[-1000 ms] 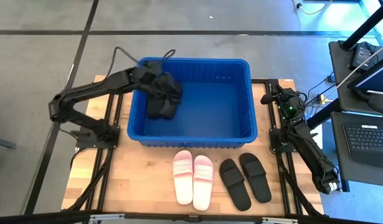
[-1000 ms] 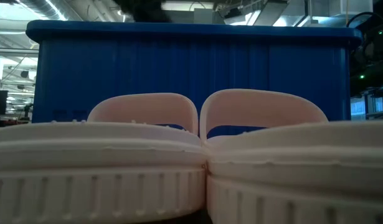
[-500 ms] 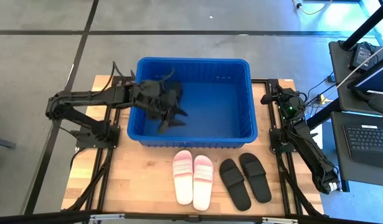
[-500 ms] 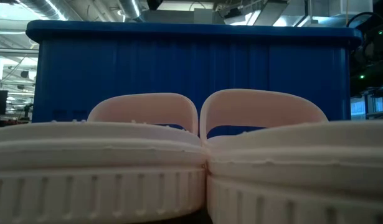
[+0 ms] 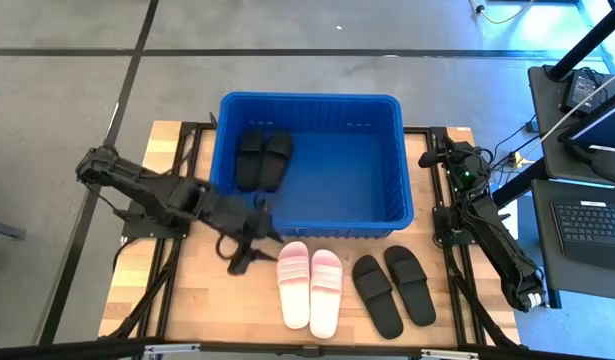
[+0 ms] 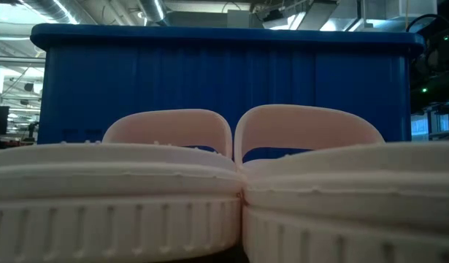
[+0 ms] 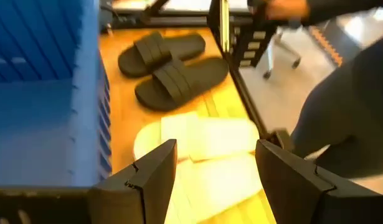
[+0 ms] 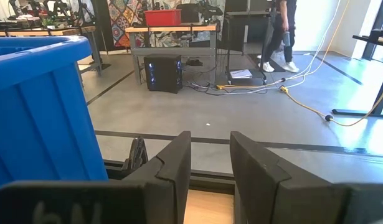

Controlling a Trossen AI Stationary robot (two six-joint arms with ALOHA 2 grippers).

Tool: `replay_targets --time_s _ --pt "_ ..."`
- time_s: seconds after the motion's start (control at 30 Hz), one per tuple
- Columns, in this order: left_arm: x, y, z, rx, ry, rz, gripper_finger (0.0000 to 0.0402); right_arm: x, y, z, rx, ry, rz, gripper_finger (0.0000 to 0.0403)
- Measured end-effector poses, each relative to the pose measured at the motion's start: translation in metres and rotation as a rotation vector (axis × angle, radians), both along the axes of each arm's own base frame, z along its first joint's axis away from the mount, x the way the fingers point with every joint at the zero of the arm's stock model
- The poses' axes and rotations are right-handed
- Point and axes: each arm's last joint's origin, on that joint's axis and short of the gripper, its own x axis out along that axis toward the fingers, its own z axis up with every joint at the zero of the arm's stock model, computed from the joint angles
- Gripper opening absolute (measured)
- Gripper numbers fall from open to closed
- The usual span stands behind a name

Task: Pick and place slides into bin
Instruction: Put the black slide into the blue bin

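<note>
While you look down on the worktop point(image 5: 197, 290), read it this way:
Left gripper point(image 5: 249, 250): hangs high over the wood just outside the bin's near wall, beside the pale pair; fingers point(image 7: 155, 176) spread wide, nothing between them.
Right gripper point(image 5: 428, 159): parked at the bin's far right corner; fingers point(image 8: 172, 163) stand a narrow gap apart, empty.
Bin point(image 5: 317, 101): bright blue tub, mid-worktop.
Black slides in bin point(image 5: 263, 158): one pair flat in the far left part.
Pink-white slides point(image 5: 310, 287): side by side, touching, in front of the bin.
Black slides on wood point(image 5: 393, 288): pair just right of the pale one.
</note>
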Motion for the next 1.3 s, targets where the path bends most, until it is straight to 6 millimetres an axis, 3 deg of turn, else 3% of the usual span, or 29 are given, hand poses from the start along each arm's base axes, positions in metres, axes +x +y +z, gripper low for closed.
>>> replay_targets --time_s 0.23,0.57,0.73,0.87,1.03,1.3 --pt "0.004 -0.043 -0.023 0.151 0.021 0.073 0.0205 0.0 0.0 0.0 0.0 0.0 0.001 0.0113" --pt "0.024 -0.08 -0.072 0.201 0.135 0.196 0.0202 0.001 0.001 0.006 -0.025 0.03 0.038 0.0113" --pt "0.032 -0.096 -0.087 0.213 0.113 0.207 0.0201 0.004 0.011 0.06 -0.283 0.165 0.259 0.0113" --pt "0.033 -0.099 -0.081 0.2 0.04 0.23 0.0201 0.002 0.028 0.107 -0.415 0.108 0.358 0.0113" --pt "0.034 -0.097 -0.067 0.148 -0.052 0.288 0.0201 -0.005 0.063 0.168 -0.625 0.089 0.56 0.0113" --pt "0.028 -0.092 -0.048 0.189 -0.143 0.272 0.0202 -0.02 0.111 0.233 -0.593 0.137 0.799 0.0113"
